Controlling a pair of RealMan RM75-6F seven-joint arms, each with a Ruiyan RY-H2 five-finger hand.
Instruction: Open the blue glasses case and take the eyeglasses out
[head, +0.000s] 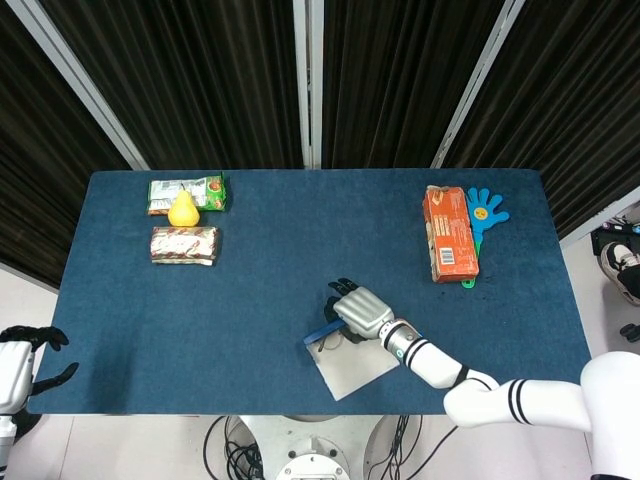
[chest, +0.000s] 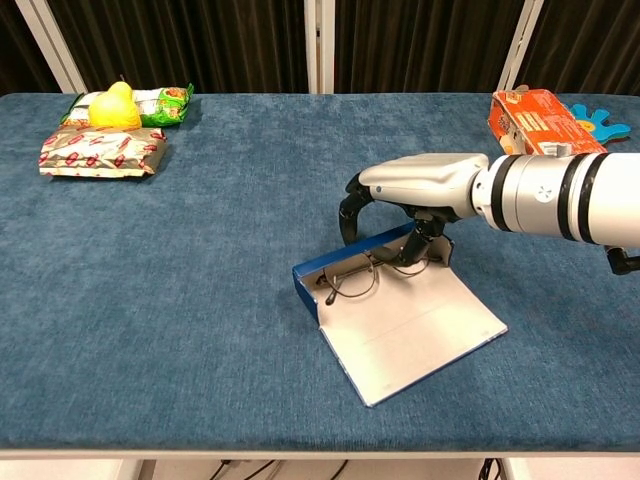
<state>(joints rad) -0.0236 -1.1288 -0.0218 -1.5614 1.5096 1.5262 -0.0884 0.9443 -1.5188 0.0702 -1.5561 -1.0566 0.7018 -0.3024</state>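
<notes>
Lying open, blue glasses case (chest: 400, 315), eyeglasses (chest: 370, 270) inside, right hand (chest: 410, 190) fingers (chest: 348, 215) curled, seemingly touching frames

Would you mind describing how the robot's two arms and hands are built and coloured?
The right hand has a smooth silver-grey shell over its back and black fingers. Its forearm is a glossy white cylinder ringed with black bands near the wrist. The left hand, at the head view's edge, shows the same black fingers on a pale silver-white body. No sleeves are visible.
</notes>
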